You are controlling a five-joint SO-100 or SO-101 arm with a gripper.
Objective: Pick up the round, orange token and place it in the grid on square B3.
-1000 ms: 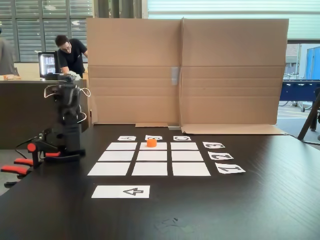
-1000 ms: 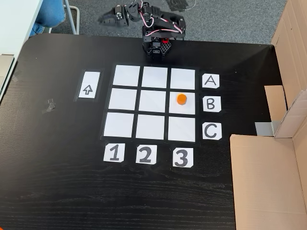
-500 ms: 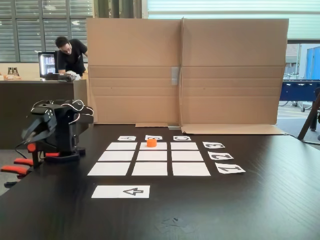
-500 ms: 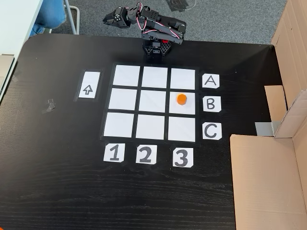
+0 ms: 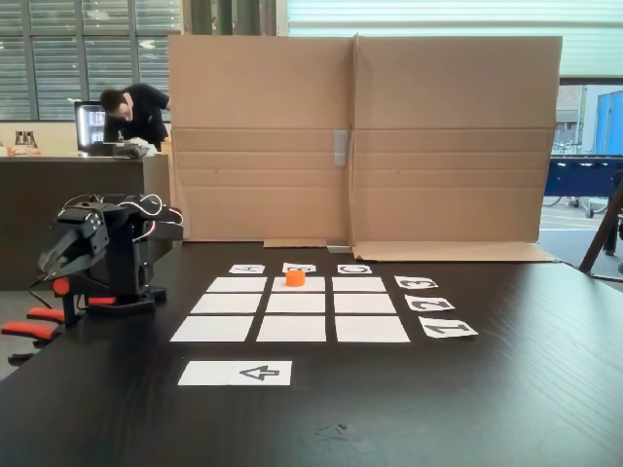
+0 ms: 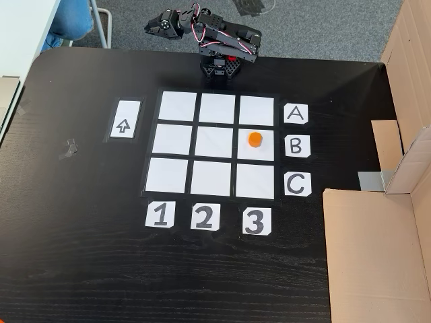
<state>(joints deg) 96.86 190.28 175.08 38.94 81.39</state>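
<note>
A black wood-grain table (image 5: 506, 389) carries a tall folded cardboard screen (image 5: 360, 146) along its far edge. Behind it are windows with grey blinds (image 5: 78, 49), a dark counter (image 5: 49, 204) and a person (image 5: 131, 107) bending over it. Grey carpet (image 6: 323, 27) covers the floor.

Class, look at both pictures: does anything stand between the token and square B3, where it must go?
Nothing does: the token already sits on square B3, in the row by card B and the column above card 3.
</note>
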